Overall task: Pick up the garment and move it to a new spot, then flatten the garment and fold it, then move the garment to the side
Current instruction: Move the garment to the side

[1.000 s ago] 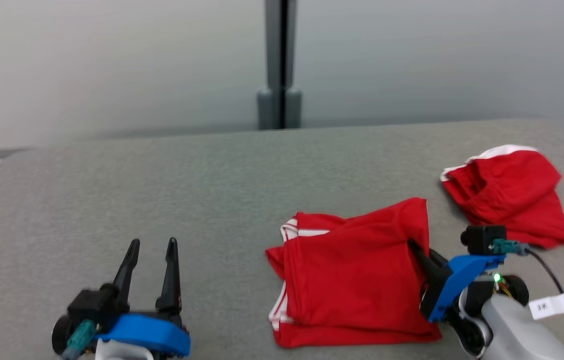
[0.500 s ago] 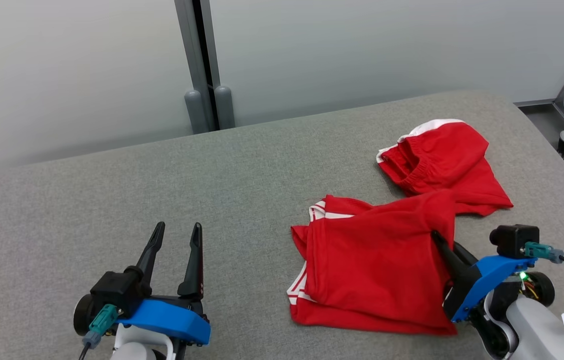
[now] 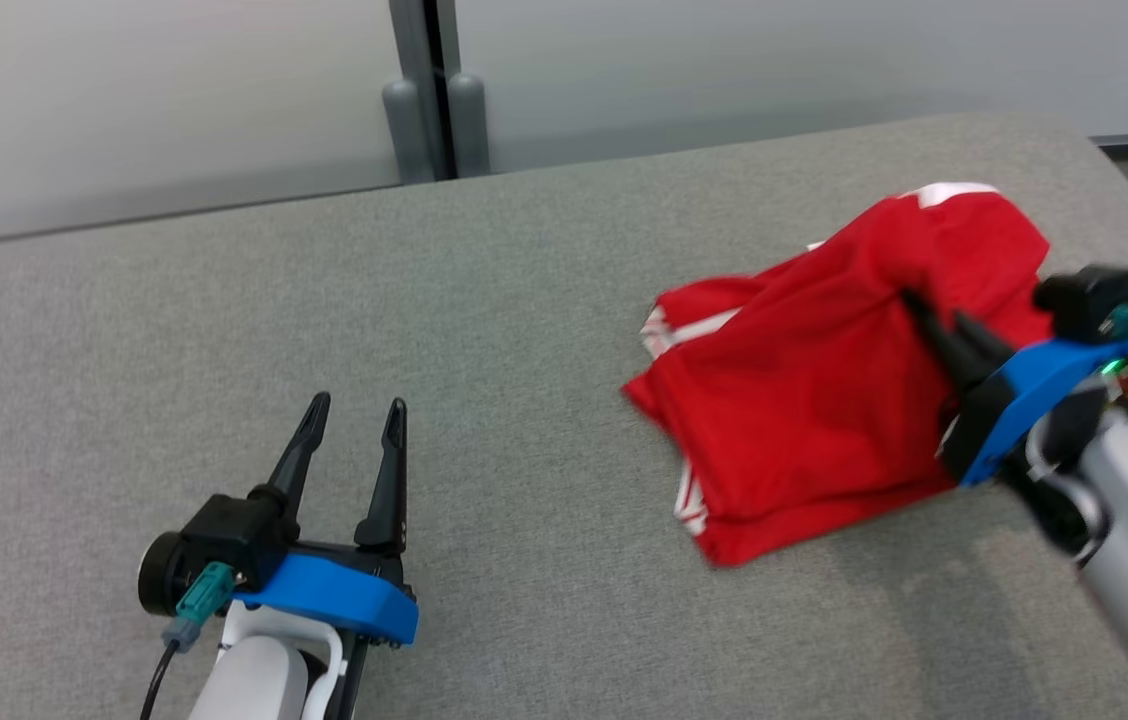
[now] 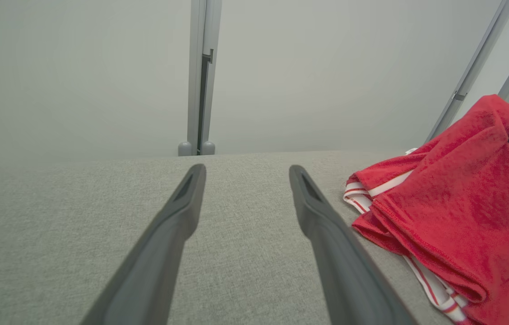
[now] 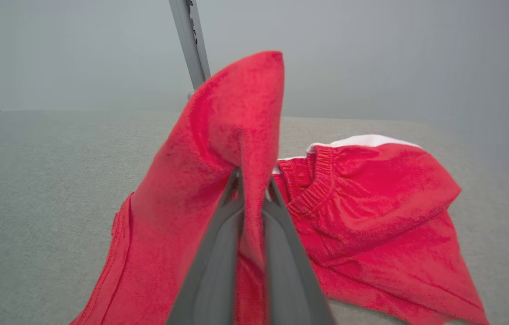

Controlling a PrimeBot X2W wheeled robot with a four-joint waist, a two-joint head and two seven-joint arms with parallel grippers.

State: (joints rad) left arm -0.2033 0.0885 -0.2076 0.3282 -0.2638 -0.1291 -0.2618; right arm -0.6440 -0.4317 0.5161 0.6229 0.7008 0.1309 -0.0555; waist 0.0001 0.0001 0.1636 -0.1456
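Red garment (image 3: 804,400) looks folded; my right end effector (image 3: 929,310) pinches its edge, left end effector (image 3: 359,402) spread; setting it aside remains.

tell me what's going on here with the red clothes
The robot's right gripper is shut on one edge of a folded red garment, with its fingers pinching the cloth and holding that side up off the grey table. The garment's other end looks to be resting on the table. A second red garment lies just beyond it. The left gripper is open over bare table and holds nothing.
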